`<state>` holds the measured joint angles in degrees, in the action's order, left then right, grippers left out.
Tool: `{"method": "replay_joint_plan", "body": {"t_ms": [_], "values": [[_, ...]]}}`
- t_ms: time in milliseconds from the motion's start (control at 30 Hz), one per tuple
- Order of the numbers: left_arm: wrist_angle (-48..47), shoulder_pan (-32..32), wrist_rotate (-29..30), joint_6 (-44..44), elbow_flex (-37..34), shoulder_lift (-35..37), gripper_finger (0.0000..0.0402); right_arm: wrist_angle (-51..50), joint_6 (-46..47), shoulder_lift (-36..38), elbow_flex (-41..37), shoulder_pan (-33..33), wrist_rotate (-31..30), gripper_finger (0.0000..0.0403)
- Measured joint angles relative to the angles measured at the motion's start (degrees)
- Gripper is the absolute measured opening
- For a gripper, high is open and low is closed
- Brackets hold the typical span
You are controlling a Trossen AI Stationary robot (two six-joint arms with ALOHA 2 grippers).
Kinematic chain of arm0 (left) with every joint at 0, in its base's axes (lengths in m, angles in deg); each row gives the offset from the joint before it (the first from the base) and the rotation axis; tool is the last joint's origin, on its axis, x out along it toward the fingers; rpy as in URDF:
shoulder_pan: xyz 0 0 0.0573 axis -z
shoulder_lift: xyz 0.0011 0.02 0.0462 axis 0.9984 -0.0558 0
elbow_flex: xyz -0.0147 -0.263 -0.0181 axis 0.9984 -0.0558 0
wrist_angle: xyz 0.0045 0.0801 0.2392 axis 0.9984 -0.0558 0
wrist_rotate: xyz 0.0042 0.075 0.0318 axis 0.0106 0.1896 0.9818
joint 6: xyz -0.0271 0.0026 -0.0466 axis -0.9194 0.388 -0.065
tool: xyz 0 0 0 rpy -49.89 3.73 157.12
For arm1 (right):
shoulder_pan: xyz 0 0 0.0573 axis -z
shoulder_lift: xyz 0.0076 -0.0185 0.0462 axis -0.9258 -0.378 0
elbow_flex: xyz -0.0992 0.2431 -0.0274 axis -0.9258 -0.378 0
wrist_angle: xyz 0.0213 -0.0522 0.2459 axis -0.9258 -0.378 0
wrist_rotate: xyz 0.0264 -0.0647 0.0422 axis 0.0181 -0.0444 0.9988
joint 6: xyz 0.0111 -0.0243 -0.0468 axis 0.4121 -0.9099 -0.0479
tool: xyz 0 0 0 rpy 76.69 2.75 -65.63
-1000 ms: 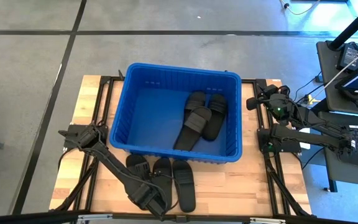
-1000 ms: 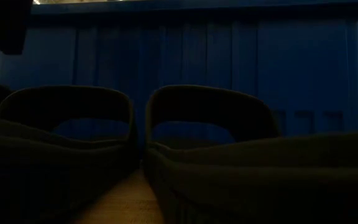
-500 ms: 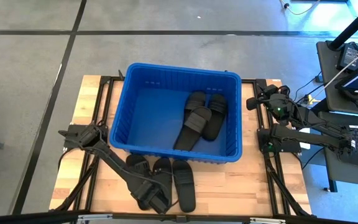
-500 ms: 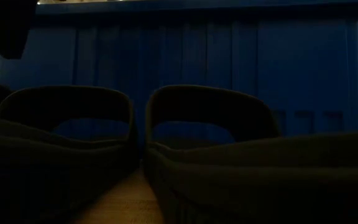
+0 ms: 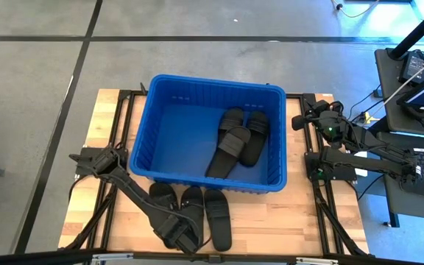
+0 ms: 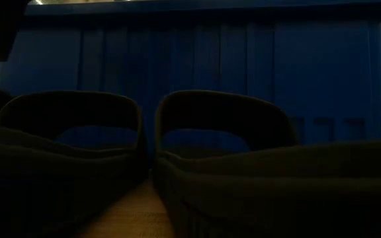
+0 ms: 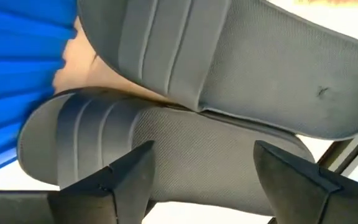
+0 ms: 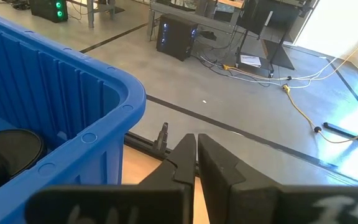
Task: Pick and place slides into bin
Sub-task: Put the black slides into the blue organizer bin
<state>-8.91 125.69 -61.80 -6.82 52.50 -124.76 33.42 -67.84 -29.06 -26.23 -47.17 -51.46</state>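
Three black slides lie side by side on the table, before the near wall of the blue bin. More black slides lie on the bin's floor. My left gripper is over the near ends of the left two slides. In the left wrist view it is open, its fingers spread above one slide's footbed behind the strap. My right gripper is shut and empty, off the bin's right wall. My left gripper comes at the slide's footbed from above, one finger toward the strap, the other toward the heel. Whether the fingertips touch the slide, I cannot tell.
The bin takes up the middle of the table; its ribbed near wall rises close behind the slides' straps. Bare wood lies right of the three slides. Black frame rails run along the table's sides.
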Motion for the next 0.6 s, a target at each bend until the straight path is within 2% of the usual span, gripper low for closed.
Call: {"method": "replay_joint_plan", "body": {"t_ms": [367, 600], "values": [[-7.73, 1.89, 2.06, -1.39, -0.30, -2.43, 0.0263, 0.02, 0.00, 0.01, 0.00, 0.01, -0.02, 0.0021], [-9.66, 2.55, 1.89, -3.71, -6.69, -2.64, 0.0263, 0.17, 0.00, 0.00, 0.00, 0.00, 0.00, 0.0021]]}}
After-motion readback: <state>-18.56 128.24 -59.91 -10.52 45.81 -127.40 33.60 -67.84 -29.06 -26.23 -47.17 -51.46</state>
